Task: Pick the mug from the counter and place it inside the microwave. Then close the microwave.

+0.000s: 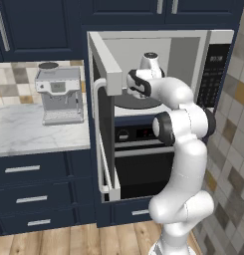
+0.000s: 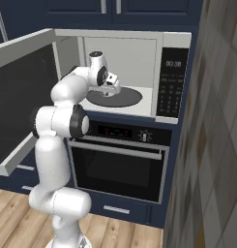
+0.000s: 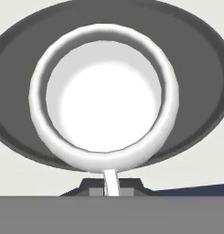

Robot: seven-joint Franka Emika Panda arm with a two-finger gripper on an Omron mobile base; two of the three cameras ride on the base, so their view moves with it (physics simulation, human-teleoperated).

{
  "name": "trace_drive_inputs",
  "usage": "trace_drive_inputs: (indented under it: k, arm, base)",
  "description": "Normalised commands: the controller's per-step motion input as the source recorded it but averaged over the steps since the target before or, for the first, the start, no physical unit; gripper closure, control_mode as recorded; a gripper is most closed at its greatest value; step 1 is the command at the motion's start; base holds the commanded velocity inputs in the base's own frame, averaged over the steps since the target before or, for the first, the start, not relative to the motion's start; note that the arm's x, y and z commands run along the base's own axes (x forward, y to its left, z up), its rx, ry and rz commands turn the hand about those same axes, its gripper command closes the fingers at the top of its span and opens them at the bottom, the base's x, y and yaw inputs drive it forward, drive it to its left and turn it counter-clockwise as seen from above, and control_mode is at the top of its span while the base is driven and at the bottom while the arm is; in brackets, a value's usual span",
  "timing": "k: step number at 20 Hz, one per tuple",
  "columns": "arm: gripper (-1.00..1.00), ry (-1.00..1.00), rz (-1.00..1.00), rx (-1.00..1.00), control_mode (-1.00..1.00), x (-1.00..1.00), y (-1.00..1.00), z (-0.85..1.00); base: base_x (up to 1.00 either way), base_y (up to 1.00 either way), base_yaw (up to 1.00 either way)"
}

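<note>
The white mug (image 3: 104, 98) is seen from straight above in the hand view, its round mouth over the dark turntable (image 3: 200, 55). Its thin handle runs down between my fingertips, and my gripper (image 3: 110, 189) is shut on it. The arm reaches into the open microwave (image 1: 218, 69), with the hand (image 2: 109, 87) low over the turntable (image 2: 125, 99). Whether the mug's base touches the turntable I cannot tell. The microwave door (image 1: 106, 60) stands swung out to the left. The marble counter (image 1: 24, 129) lies left of it.
A silver coffee machine (image 1: 59, 94) stands on the counter. The black oven (image 2: 120, 160) sits under the microwave (image 2: 170, 82). The open door (image 2: 18, 97) juts out beside the arm's elbow. A tiled wall (image 2: 212, 145) closes the right side.
</note>
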Motion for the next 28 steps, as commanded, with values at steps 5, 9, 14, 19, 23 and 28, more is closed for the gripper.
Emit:
trace_drive_inputs:
  k: [5, 9, 14, 19, 23, 28]
  arm:
    - [1.0, 0.05, 0.0, 0.0, -1.0, 0.18, -0.01, -0.18]
    - [1.0, 0.03, 0.0, 0.0, -1.0, 0.15, 0.0, -0.13]
    - [1.0, 0.01, 0.0, 0.0, -1.0, 0.13, 0.0, -0.28]
    - [1.0, 0.0, 0.0, 0.0, -1.0, 0.12, 0.0, -0.31]
    - [1.0, 0.0, 0.0, 0.0, -1.0, 0.08, 0.0, -0.26]
    - [1.0, 0.0, 0.0, 0.0, -1.0, 0.07, 0.0, -0.2]
  base:
    - [0.0, 0.0, 0.0]
    - [0.0, 0.0, 0.0]
    - [0.0, 0.0, 0.0]
    - [0.0, 0.0, 0.0]
    - [0.0, 0.0, 0.0]
    - [0.0, 0.0, 0.0]
